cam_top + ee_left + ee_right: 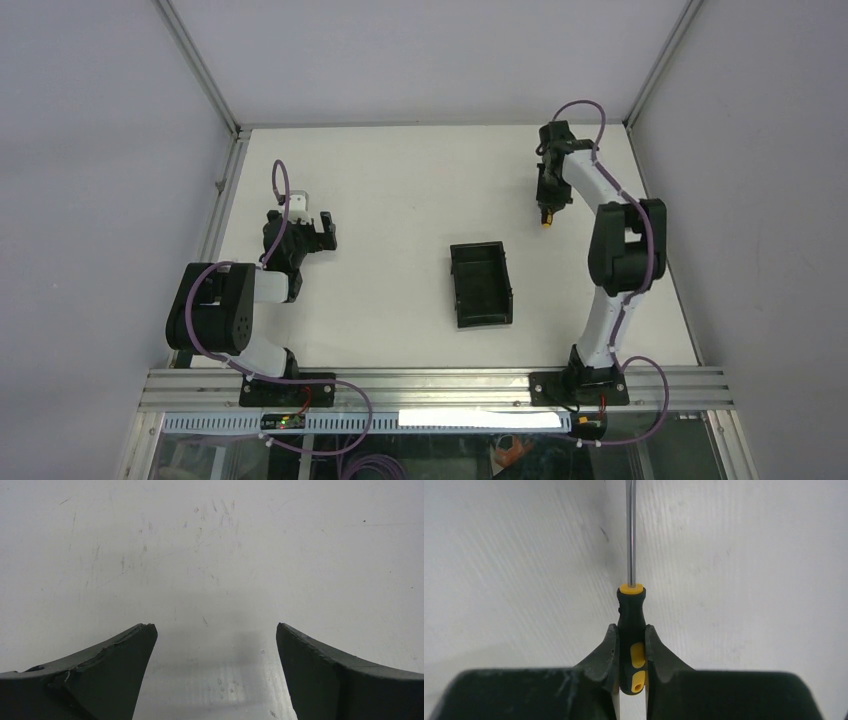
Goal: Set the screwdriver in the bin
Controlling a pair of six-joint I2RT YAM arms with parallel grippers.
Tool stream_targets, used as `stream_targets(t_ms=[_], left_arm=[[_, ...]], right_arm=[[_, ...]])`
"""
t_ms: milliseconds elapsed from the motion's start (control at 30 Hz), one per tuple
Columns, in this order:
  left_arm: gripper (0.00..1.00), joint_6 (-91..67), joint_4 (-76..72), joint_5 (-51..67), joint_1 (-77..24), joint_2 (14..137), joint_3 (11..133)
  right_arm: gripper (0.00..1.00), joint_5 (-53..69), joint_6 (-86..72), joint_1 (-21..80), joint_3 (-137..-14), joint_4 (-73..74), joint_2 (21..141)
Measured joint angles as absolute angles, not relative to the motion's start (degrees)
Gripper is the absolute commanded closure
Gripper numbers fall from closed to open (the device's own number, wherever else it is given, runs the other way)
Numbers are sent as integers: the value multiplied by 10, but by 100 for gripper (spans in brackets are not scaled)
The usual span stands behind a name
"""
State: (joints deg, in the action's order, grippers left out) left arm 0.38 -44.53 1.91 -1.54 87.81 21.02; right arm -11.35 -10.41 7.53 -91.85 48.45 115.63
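The right jaws clench the screwdriver (pixel 631 615) by its handle at the far right of the bench (pixel 400 190), well apart from the bin (pixel 482 285). The left jaws stand released, grasping nothing.

Open white table (pixel 400 190) from the right jaws across to the small black rectangular low-walled plastic bin (pixel 481 285) just right of the middle — a bare stretch. Left arm (pixel 225 310), black and white, crowding the left edge, well apart from the bin. Grey walls (pixel 90 150) and aluminium rails (pixel 222 190) hemming the left, far and right edges.
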Motion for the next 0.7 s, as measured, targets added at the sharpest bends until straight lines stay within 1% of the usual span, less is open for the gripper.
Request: stream_targets(t_ms=[133,233,333,400,533,700], left_arm=[[1,4,-445,19,-15,878,210],[1,4,-445,19,-15,878,210],[1,4,-446,19,-15,878,210],[1,4,-445,19,-15,878,210],[1,4,-445,19,-15,878,210],[1,4,-445,19,-15,878,210]], right_arm=[[100,-132,-114,88,-851,498,1033],[100,-144,-126,119,-802,502,940],[100,-156,-136,188,-764,510,862],[100,-162,-141,258,-743,511,818],[100,-162,-143,365,-701,509,754],[98,-150,-133,432,-624,487,679]])
